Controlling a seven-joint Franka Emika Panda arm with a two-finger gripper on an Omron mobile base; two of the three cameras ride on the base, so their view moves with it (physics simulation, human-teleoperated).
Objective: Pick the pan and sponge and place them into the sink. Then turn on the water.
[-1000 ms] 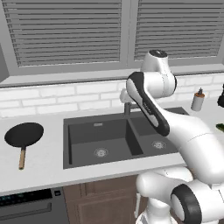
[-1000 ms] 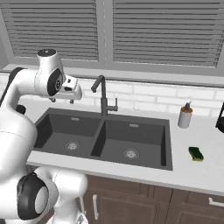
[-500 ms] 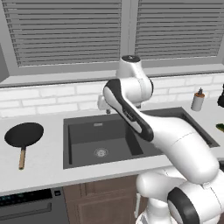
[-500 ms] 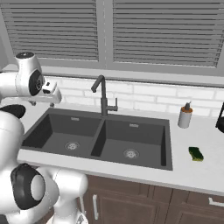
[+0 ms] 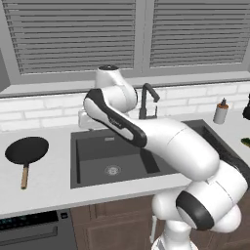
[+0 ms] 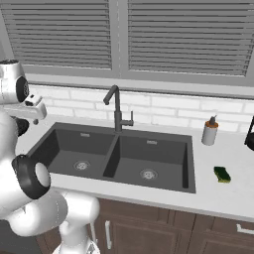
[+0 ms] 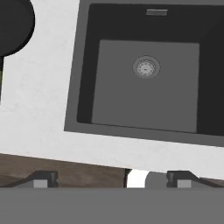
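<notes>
The robot's two-finger gripper (image 7: 111, 178) hangs open wide above the dark grey double sink (image 7: 83, 65). The round black pan with a wooden handle (image 5: 26, 151) lies on the white counter (image 5: 44, 188), left of the sink. The small green sponge (image 6: 222, 174) lies on the right.

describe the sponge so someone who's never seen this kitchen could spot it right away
Start at the dark grey double-basin sink under the window, then move along the white counter to its right-hand side. The sponge lies flat there, near the counter's front edge. It is a small green block with a yellowish side, unlike the taller, upright white soap bottle standing farther back by the wall.
</notes>
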